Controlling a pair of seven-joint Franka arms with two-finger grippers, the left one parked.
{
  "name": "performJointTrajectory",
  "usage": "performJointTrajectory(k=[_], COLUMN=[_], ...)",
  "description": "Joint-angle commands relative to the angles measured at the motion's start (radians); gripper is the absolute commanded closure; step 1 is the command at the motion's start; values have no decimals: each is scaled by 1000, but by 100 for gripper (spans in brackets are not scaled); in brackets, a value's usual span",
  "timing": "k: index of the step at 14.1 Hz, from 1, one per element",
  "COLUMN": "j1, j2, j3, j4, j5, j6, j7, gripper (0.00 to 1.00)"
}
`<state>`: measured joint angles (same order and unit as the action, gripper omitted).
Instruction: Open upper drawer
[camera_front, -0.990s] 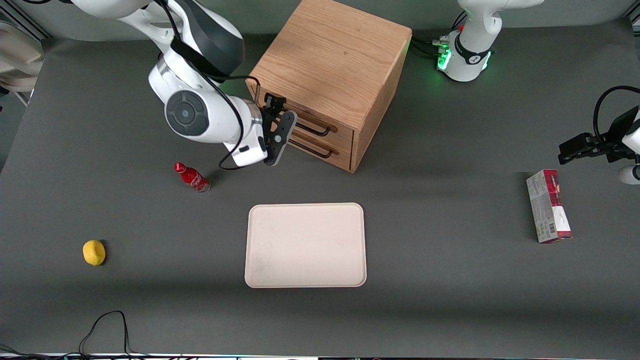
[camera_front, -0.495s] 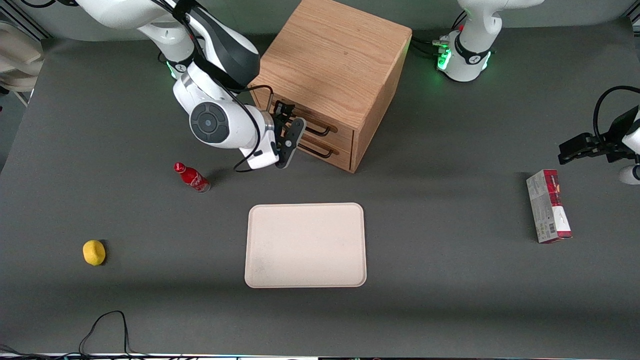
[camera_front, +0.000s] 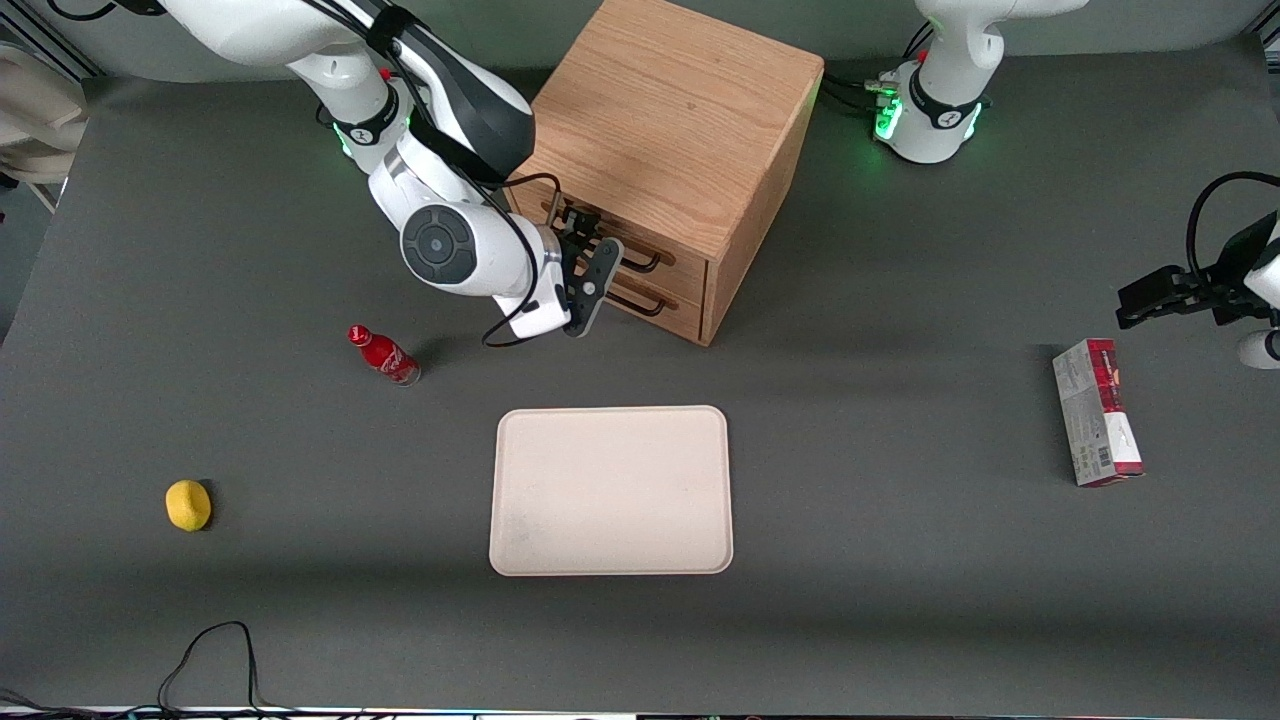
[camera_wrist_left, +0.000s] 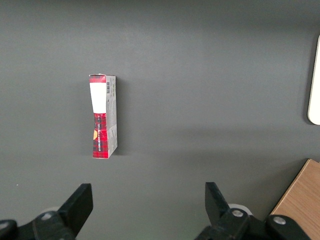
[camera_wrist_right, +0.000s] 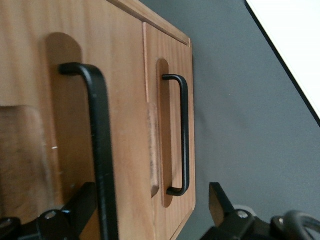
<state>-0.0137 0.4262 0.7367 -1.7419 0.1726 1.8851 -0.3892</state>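
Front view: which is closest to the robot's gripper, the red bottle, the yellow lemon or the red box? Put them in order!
From the gripper, at the drawer fronts:
1. Red bottle, nearer the camera, beside the working arm.
2. Yellow lemon, toward the working arm's end.
3. Red box, toward the parked arm's end.

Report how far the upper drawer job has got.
Done: the gripper is at the cabinet front, open, fingers straddling the upper drawer's black handle. In hand: lining up the grasp. Left: shutting on the handle and pulling, since the upper drawer sits flush like the lower drawer.
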Motion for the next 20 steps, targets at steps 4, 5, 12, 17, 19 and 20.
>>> performJointTrajectory(k=[4, 5, 12, 17, 19, 20], j1=[-3, -6, -11, -12, -14, -17], j2=[25, 31, 114, 181, 183, 183], j3=[-8, -13, -98, -155, -164, -178], j4=[39, 53, 214, 323, 340, 357], j5=[-77, -79, -208, -285, -285, -283], j6=[14, 14, 12, 12, 12, 8], j7=[-27, -37, -40, -42, -42, -42], gripper=[0, 0, 0, 0, 0, 0])
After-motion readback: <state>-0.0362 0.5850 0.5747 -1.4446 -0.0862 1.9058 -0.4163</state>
